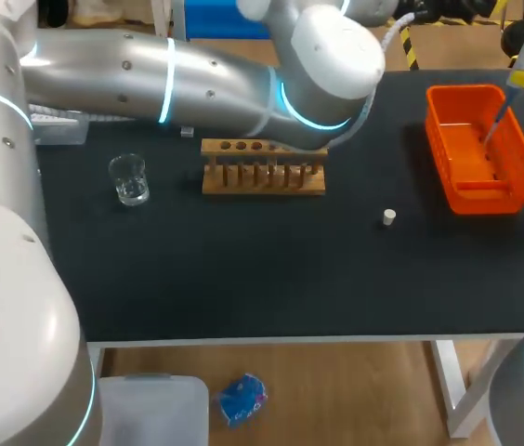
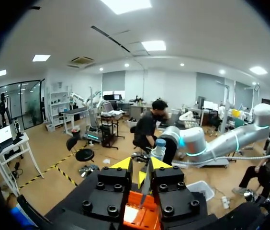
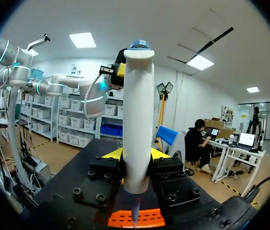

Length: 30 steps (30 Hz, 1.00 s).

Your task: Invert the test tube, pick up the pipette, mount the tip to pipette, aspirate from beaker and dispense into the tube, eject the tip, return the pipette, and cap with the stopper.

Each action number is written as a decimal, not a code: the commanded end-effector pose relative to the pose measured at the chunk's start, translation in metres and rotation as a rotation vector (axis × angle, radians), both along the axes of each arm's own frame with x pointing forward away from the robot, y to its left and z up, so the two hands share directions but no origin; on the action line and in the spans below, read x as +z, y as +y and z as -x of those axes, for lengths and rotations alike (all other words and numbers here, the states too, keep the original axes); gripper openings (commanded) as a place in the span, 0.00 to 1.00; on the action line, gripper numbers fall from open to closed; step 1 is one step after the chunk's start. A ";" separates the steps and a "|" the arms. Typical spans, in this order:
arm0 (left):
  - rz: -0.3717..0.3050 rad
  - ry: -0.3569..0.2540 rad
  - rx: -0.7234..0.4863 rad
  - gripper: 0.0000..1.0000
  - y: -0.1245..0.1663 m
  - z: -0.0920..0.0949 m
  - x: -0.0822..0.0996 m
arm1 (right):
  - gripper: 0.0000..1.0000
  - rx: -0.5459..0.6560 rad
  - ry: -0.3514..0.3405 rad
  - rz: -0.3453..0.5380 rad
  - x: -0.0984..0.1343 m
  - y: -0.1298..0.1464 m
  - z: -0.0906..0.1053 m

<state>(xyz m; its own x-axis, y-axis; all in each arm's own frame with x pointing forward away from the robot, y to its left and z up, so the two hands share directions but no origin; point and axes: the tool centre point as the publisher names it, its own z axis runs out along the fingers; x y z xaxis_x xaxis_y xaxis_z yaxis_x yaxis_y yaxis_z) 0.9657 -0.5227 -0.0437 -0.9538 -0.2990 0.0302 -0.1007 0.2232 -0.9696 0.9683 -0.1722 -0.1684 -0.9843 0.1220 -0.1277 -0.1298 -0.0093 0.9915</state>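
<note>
Over the orange bin (image 1: 490,197) at the table's far right, right gripper (image 3: 136,155) is clamped on the pipette (image 3: 138,115). Long axis is roughly upright, tip end down into the bin. Looks set for tip eject. Left gripper (image 2: 141,165) is close by, partly open, can't tell if it's moving.

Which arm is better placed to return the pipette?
Right. The right gripper is shut on the pipette, held tip-down over the orange bin on that arm's own side.
</note>
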 end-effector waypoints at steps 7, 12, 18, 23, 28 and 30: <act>0.155 -0.051 -0.013 0.00 -0.014 -0.006 -0.006 | 0.00 0.007 -0.001 0.000 0.000 -0.002 -0.001; 0.155 -0.051 -0.013 0.00 -0.014 -0.006 -0.006 | 0.00 0.007 -0.001 0.000 0.000 -0.002 -0.001; 0.155 -0.051 -0.013 0.00 -0.014 -0.006 -0.006 | 0.00 0.007 -0.001 0.000 0.000 -0.002 -0.001; 0.189 -0.075 -0.076 0.00 -0.025 -0.012 -0.008 | 0.00 0.007 -0.001 0.000 0.000 -0.002 -0.001; 0.205 -0.086 -0.100 0.00 -0.029 -0.015 -0.010 | 0.00 0.007 -0.001 0.000 0.000 -0.002 -0.001; 0.213 -0.092 -0.110 0.00 -0.032 -0.016 -0.010 | 0.00 0.007 -0.001 0.000 0.000 -0.002 -0.001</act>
<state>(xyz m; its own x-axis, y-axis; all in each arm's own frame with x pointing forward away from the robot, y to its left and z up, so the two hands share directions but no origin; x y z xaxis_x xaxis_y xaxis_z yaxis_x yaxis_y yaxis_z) 0.9757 -0.5502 -0.0498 -0.9778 -0.2092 -0.0068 -0.0480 0.2554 -0.9657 0.9684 -0.1722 -0.1684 -0.9843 0.1219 -0.1277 -0.1298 -0.0093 0.9915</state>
